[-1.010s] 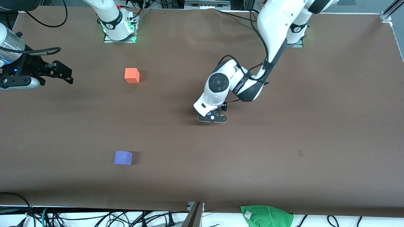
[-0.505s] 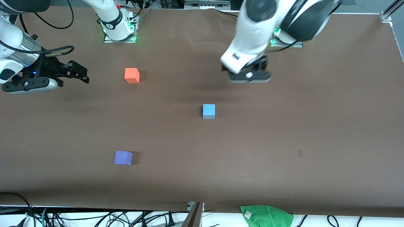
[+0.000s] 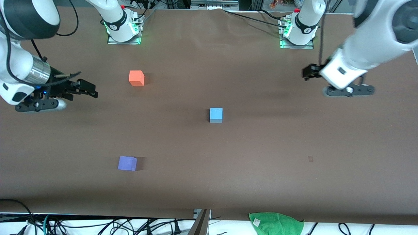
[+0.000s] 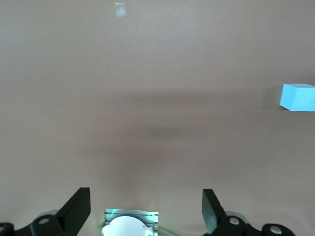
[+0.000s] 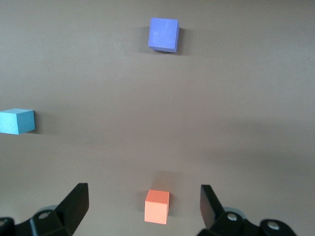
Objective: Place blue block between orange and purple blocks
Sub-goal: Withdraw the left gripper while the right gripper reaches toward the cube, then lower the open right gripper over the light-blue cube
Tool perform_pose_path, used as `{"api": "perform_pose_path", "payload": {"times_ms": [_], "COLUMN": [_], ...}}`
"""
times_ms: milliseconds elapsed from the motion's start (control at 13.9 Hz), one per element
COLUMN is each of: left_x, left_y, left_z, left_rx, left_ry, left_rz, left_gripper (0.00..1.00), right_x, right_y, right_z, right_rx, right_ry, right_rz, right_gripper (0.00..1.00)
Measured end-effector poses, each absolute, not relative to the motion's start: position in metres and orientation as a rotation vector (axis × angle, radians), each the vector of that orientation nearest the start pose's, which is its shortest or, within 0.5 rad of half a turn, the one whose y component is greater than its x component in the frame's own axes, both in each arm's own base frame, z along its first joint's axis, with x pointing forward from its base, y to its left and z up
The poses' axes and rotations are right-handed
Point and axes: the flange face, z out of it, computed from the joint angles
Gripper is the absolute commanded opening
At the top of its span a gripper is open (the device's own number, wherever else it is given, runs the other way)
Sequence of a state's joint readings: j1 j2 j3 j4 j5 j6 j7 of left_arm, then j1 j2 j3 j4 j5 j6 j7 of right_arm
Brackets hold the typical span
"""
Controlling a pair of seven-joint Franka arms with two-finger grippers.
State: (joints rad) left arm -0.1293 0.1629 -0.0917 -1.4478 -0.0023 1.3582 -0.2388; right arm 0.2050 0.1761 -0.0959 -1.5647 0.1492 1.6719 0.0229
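Observation:
The blue block [image 3: 216, 115] sits alone on the brown table [image 3: 261, 163] near its middle. It also shows in the left wrist view [image 4: 299, 97] and the right wrist view [image 5: 17, 121]. The orange block [image 3: 136, 78] lies toward the right arm's end, farther from the front camera. The purple block [image 3: 127, 163] lies nearer to the camera on that same end. My left gripper [image 3: 310, 72] is open and empty, up over the left arm's end, well away from the blue block. My right gripper [image 3: 88, 90] is open and empty, high above the table, with the orange block [image 5: 157, 206] showing below between its fingers. The purple block [image 5: 163, 34] shows farther off.
The two arm bases [image 3: 123, 31] [image 3: 297, 31] stand at the table's edge farthest from the front camera. The left arm's base [image 4: 130, 223] shows between the left fingers. A green cloth [image 3: 276, 223] and cables lie off the nearest edge. A small mark [image 3: 310, 159] is on the table.
My left gripper let go of the blue block at mid-table, rose and swung away to the left arm's end. My right gripper moved closer to the orange block.

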Motion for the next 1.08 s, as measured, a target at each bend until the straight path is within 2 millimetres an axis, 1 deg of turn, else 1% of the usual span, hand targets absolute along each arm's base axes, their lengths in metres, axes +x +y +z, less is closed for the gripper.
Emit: {"api": "perform_pose_path", "payload": {"times_ms": [72,144,216,289,361,433,505,577,649,722,794,866,938,1010,1082], "left_x": [0.567,0.57,0.576,0.581,0.586,0.586,0.582,0.574,0.564,0.554,0.546,0.54,0.536,0.534,0.533], "left_y": [-0.112,-0.1,-0.084,-0.066,-0.051,-0.041,-0.035,-0.026,-0.014,-0.005,-0.001,-0.003,-0.01,-0.017,-0.022], "left_z": [0.572,0.571,0.57,0.568,0.566,0.565,0.565,0.566,0.57,0.574,0.579,0.583,0.586,0.589,0.592], "left_rx": [-3.076,-3.079,-3.09,-3.107,-3.123,-3.133,-3.14,-3.143,-3.143,-3.143,-3.141,-3.14,-3.138,-3.137,-3.136], "left_ry": [-0.033,-0.056,-0.078,-0.069,-0.046,-0.025,-0.015,-0.025,-0.037,-0.035,-0.022,-0.007,0.014,0.034,0.048], "left_rz": [0.395,0.388,0.36,0.32,0.264,0.208,0.14,0.07,0.02,-0.003,-0.013,-0.011,0.012,0.041,0.06], "left_gripper": [1.0,1.0,1.0,1.0,1.0,1.0,1.0,1.0,1.0,1.0,1.0,1.0,1.0,1.0,1.0], "right_x": [0.607,0.61,0.615,0.62,0.623,0.625,0.626,0.625,0.621,0.615,0.607,0.599,0.592,0.586,0.581], "right_y": [0.088,0.094,0.103,0.114,0.127,0.143,0.162,0.188,0.216,0.247,0.28,0.316,0.351,0.385,0.415], "right_z": [0.524,0.505,0.481,0.456,0.435,0.422,0.415,0.41,0.407,0.403,0.398,0.392,0.382,0.367,0.346], "right_rx": [-3.013,-3.013,-3.014,-3.015,-3.014,-3.013,-3.011,-3.006,-3.002,-3.006,-3.011,-3.016,-3.017,-3.014,-3.008], "right_ry": [-0.106,-0.115,-0.131,-0.149,-0.173,-0.202,-0.237,-0.259,-0.239,-0.202,-0.163,-0.119,-0.071,-0.023,0.025], "right_rz": [0.143,0.193,0.254,0.303,0.336,0.342,0.324,0.294,0.267,0.243,0.214,0.181,0.146,0.107,0.071], "right_gripper": [1.0,1.0,1.0,1.0,1.0,1.0,1.0,1.0,1.0,1.0,1.0,1.0,1.0,1.0,1.0]}}
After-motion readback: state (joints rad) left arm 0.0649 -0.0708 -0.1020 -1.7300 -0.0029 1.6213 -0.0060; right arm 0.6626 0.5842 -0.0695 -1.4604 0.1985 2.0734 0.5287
